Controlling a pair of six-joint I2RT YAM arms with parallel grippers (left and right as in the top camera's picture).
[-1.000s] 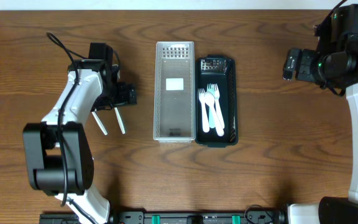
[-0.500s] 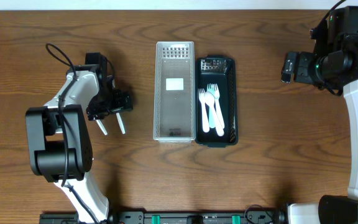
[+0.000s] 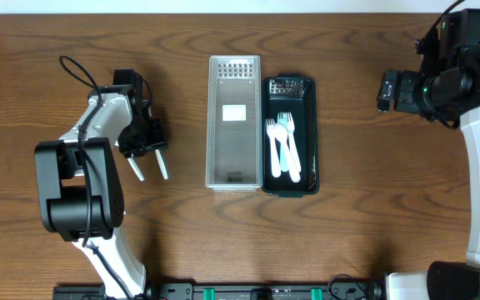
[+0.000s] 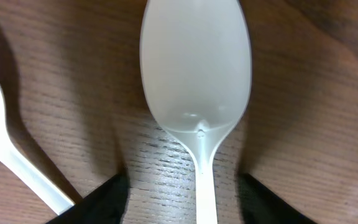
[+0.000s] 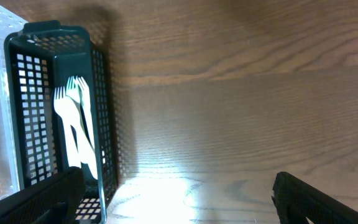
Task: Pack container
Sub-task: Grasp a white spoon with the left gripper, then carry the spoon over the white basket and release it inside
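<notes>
Two white plastic utensils lie on the table at the left; their handles (image 3: pixel 162 162) stick out from under my left gripper (image 3: pixel 144 137). In the left wrist view a white spoon (image 4: pixel 196 68) lies bowl up, its handle running between the open fingers (image 4: pixel 114 196) of my left gripper (image 4: pixel 182 190), not touching them. A second white utensil (image 4: pixel 17 162) lies to its left. A dark mesh basket (image 3: pixel 311 133) holds several white and pale blue forks and spoons (image 3: pixel 283 146). My right gripper (image 3: pixel 387 90) is open and empty above bare table (image 5: pixel 179 193).
A white mesh basket (image 3: pixel 234 71) stands against the dark basket's left side, with only a white label inside. The dark basket (image 5: pixel 98 112) and its forks (image 5: pixel 73 118) show at the left of the right wrist view. Bare wood lies around both arms.
My left gripper has come down and settled over the heads of the two loose utensils. The utensils and baskets have not moved. The right arm shifted only slightly.
</notes>
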